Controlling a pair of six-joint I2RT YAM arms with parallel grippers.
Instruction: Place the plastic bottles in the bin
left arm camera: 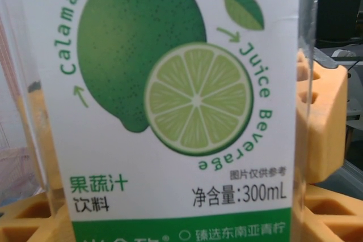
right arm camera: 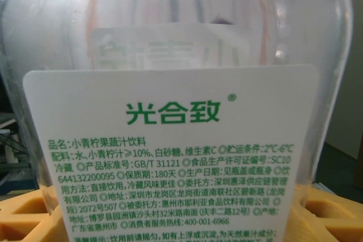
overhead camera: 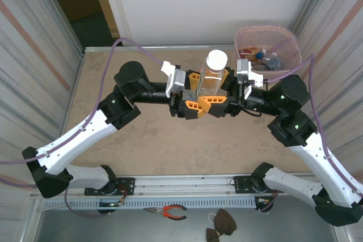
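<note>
Left claw (overhead camera: 195,92) is clenched on a clear calamansi juice bottle (overhead camera: 211,80), holding it above the middle of the desk (overhead camera: 153,140), its white cap (overhead camera: 216,59) uppermost. Its wrist camera sees the front label (left arm camera: 181,106) at very close range, with a whole lime, a cut lime and "Juice Beverage" printed on it, and orange fingers (left arm camera: 326,123) just beside the bottle on the right and below. From the opposite side the right claw (overhead camera: 222,89) has its orange fingers (right arm camera: 22,219) on either side of the same bottle, low in its wrist view, where the white back label (right arm camera: 170,157) with green Chinese print faces the lens. Whether those fingers press the plastic or merely flank it I cannot tell. Both arms reach inward so that the two claws meet at the bottle. At the far right corner of the desk stands the pale pink bin (overhead camera: 265,28), well apart from the held bottle, with a few bottles (overhead camera: 264,58) lying inside it, one blue-capped. Red-handled pliers (overhead camera: 170,212) lie on the near ledge between the arm bases.
</note>
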